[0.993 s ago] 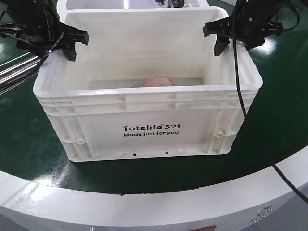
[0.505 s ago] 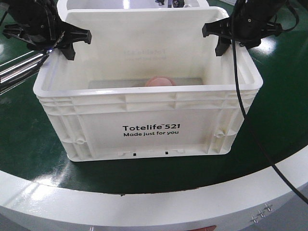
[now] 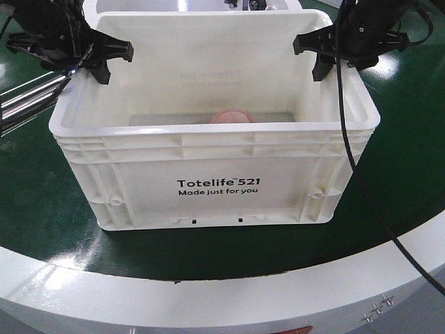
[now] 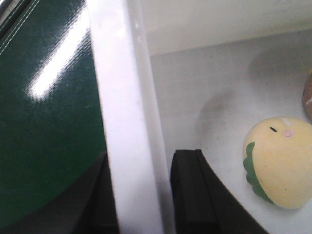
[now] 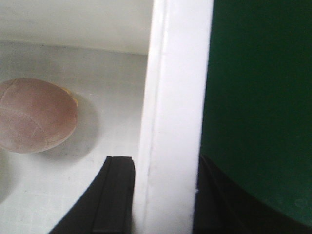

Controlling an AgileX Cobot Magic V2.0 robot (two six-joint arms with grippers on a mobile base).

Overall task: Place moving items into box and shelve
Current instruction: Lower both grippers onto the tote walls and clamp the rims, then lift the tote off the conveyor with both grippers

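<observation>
the box (image 3: 208, 133) is holding a cream bun (image 4: 275, 163) and a pink bun (image 5: 34, 114); left hand (image 3: 115, 64) and right hand (image 3: 311, 57) are gripping its walls.

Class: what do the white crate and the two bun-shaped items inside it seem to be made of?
White crate: moulded plastic, slightly glossy; ribbed rim, light reflections. Yellow bun: matte, smooth, probably soft foam or rubber. Pinkish bun: matte, creased surface, likely similar; unsure.
</observation>
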